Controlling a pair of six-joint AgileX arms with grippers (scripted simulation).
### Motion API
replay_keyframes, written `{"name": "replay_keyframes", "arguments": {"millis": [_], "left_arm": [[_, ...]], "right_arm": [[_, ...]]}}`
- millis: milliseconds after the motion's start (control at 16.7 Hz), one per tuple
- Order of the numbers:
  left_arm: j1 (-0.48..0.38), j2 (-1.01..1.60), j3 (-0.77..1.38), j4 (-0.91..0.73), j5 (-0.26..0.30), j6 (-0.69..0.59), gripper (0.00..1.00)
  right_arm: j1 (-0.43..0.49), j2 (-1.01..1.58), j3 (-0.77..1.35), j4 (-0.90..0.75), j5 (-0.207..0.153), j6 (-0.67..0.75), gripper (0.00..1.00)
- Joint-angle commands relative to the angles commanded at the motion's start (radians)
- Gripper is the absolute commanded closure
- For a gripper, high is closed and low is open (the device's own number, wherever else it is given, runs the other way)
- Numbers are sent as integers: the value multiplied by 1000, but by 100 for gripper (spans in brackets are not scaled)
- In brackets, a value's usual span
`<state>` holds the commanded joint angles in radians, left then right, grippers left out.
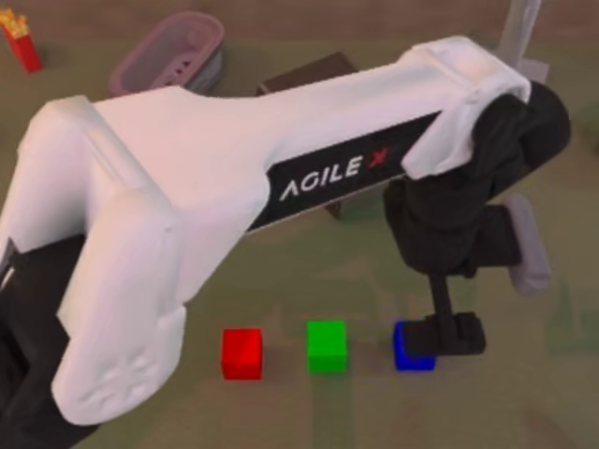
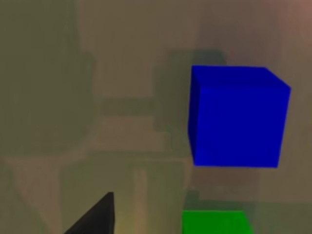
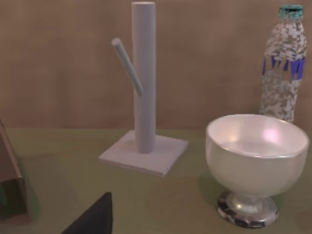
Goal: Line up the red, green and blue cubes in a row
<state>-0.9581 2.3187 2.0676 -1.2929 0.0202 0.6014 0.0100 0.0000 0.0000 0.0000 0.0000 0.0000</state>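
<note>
White left arm (image 1: 187,187) over olive table (image 1: 299,281), jaws' state unclear, beside blue cube (image 1: 408,348).

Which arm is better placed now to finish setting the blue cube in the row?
Left. Its end effector is already at the blue cube, beside the green cube; the right arm is not visible over the table.

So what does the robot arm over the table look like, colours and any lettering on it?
The left arm has chunky, rounded white shells with a black strip along its side reading AGILE in white, followed by a red X. Its wrist section is matte black with a grey part beside it, ending in the slim black left gripper. Each wrist view shows only a dark, pointed fingertip. No cables show.
</note>
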Motion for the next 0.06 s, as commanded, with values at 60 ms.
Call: {"name": "replay_keyframes", "arguments": {"millis": [60], "left_arm": [[1, -2, 4, -5, 0, 0, 0]], "right_arm": [[0, 0, 0, 0, 0, 0, 0]]}}
